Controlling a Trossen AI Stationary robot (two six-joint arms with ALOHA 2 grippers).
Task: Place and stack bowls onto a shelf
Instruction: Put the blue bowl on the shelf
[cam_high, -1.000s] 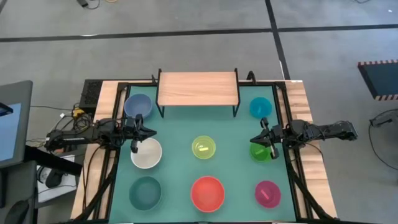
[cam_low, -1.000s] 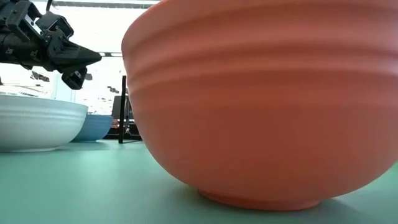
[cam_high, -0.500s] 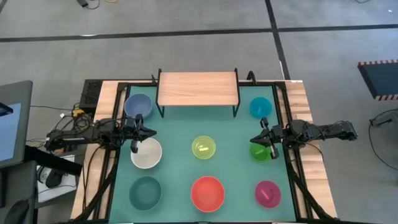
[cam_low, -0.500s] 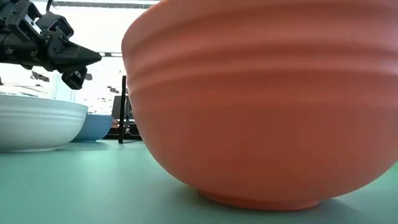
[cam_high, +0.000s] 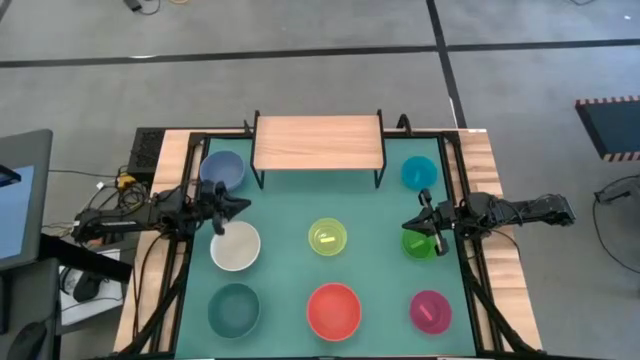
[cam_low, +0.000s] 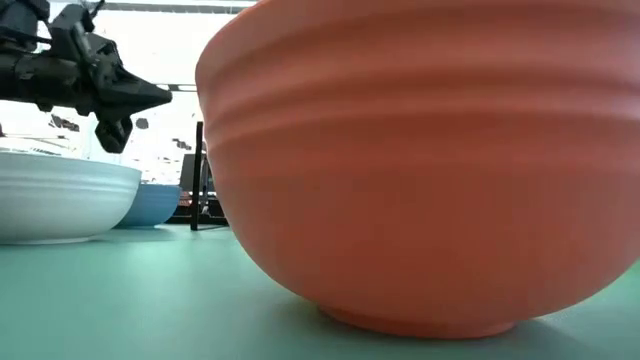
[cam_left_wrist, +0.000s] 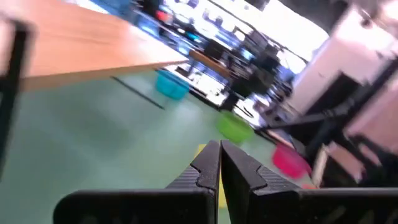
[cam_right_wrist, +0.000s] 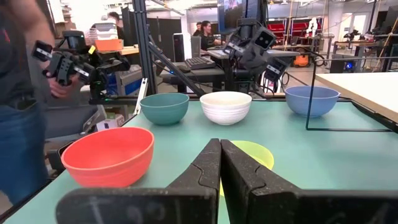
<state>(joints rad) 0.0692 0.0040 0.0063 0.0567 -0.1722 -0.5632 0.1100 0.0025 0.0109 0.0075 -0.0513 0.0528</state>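
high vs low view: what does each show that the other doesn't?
High only: the shelf top, bare; the right gripper over the green bowl; and the yellow-green bowl, cyan bowl, magenta bowl and dark teal bowl.

Low only: a side-on close-up of the red bowl that fills most of the picture, with bright room behind.

Both: the red bowl, the white bowl, the blue bowl, and the left gripper above the gap between the white and blue bowls.
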